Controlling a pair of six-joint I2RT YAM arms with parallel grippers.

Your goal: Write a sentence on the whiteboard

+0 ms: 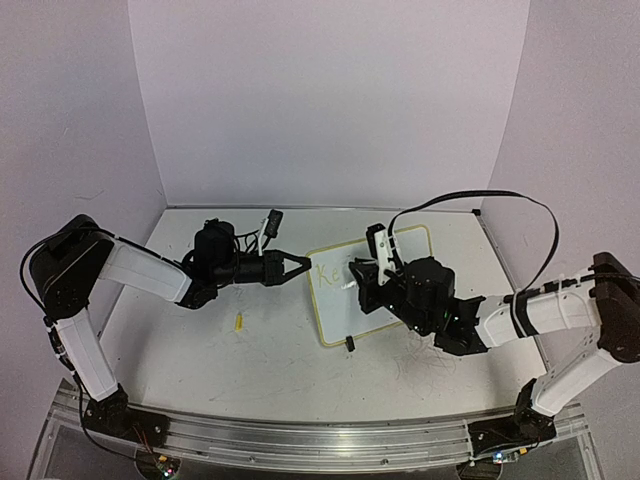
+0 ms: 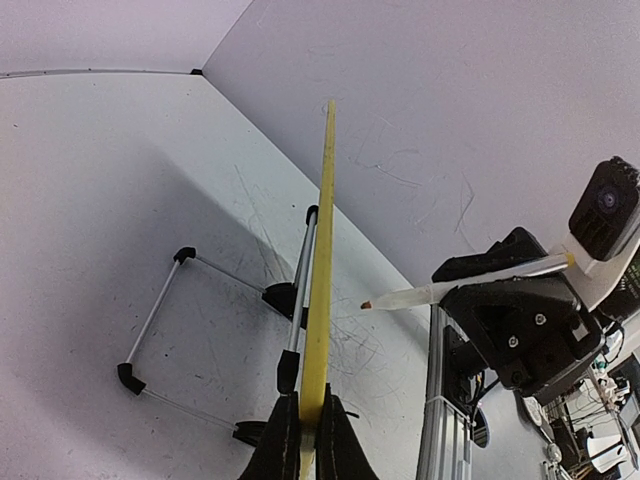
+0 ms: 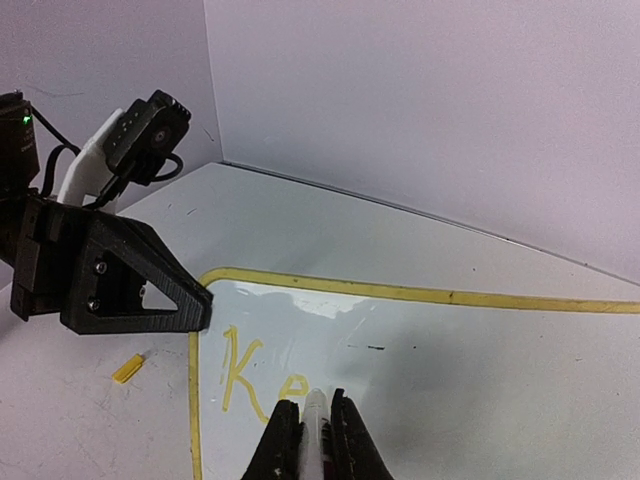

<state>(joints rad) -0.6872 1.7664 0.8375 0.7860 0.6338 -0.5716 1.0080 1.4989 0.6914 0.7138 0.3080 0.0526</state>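
Observation:
The whiteboard (image 1: pixel 335 308) stands tilted at the table's middle, and its yellow-green rim shows edge-on in the left wrist view (image 2: pixel 322 250). My left gripper (image 1: pixel 305 265) is shut on the board's left edge (image 2: pixel 309 405). Its black finger also shows at that edge in the right wrist view (image 3: pixel 135 290). My right gripper (image 1: pixel 362 272) is shut on a white marker (image 3: pixel 315 420), tip just short of the board face. The marker shows in the left wrist view (image 2: pixel 450 291) too. The sentence (image 3: pixel 262 372) reads only "Ke" in pale yellow-green, at the board's upper left.
A small yellow cap (image 1: pixel 238 321) lies on the tabletop left of the board, also in the right wrist view (image 3: pixel 127 367). A wire stand (image 2: pixel 160 310) and a black clip foot (image 1: pixel 350 344) hold the board. Grey scribbles mark the tabletop (image 1: pixel 420 365). Walls enclose three sides.

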